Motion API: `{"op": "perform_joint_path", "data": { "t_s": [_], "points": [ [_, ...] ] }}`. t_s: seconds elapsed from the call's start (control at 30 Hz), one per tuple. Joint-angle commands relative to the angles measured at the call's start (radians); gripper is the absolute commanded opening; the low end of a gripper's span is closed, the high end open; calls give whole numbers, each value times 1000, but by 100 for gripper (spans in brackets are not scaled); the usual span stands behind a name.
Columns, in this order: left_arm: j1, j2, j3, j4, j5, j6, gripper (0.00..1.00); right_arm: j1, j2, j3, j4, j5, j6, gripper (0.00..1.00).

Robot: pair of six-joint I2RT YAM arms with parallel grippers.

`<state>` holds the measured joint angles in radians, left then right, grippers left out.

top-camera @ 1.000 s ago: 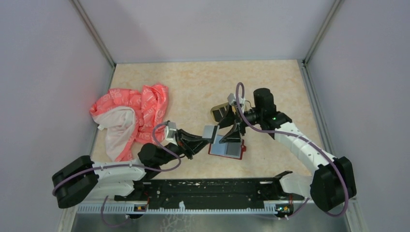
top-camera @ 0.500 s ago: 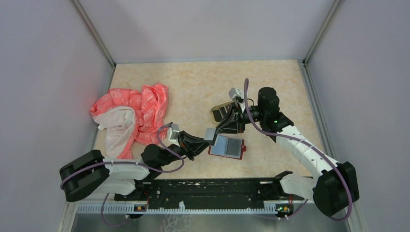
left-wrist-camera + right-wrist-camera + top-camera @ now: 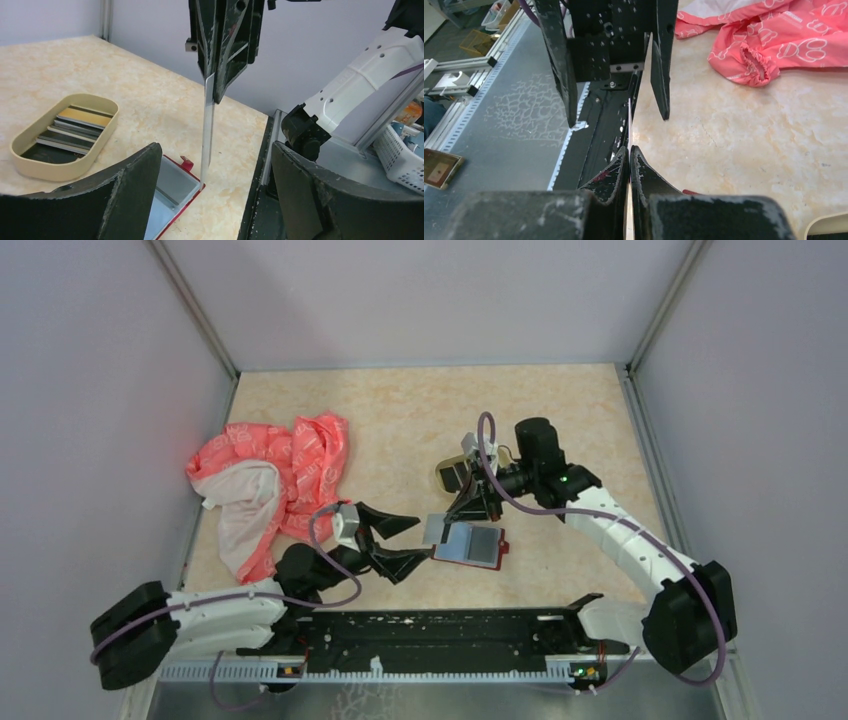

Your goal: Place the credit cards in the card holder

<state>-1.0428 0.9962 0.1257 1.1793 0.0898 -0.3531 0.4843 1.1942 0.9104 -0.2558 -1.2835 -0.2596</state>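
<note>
The card (image 3: 207, 125) had been passed across: the left gripper (image 3: 417, 539) was spread apart, the right gripper (image 3: 629, 151) clamped on it. Insertion into the card holder (image 3: 473, 546) was still to be done.

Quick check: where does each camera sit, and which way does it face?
Top external: overhead, behind the robot, looking down; left arm and right arm show.
Left wrist: faces the right gripper and card holder; own open fingers below.
Right wrist: faces the left gripper; own fingers pinch a card.
All share that card.

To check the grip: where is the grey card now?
Centre of the left wrist view: the grey card hangs upright from the right claw, lower end by the red card holder.
</note>
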Motion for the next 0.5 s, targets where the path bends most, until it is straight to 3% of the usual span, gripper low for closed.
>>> {"op": "perform_joint_path", "data": {
  "t_s": [0.0,0.1,0.2,0.47],
  "points": [
    [3,-164,48,-347,51,144,87,19,13,57,-125,19,-165,0],
    [9,-206,107,-503,45,180,85,45,19,68,-172,49,-222,0],
    [18,-189,159,-587,63,185,75,75,22,71,-197,89,-266,0],
    [53,-103,246,-681,157,174,54,108,30,80,-238,138,-319,0]
  ]
}}
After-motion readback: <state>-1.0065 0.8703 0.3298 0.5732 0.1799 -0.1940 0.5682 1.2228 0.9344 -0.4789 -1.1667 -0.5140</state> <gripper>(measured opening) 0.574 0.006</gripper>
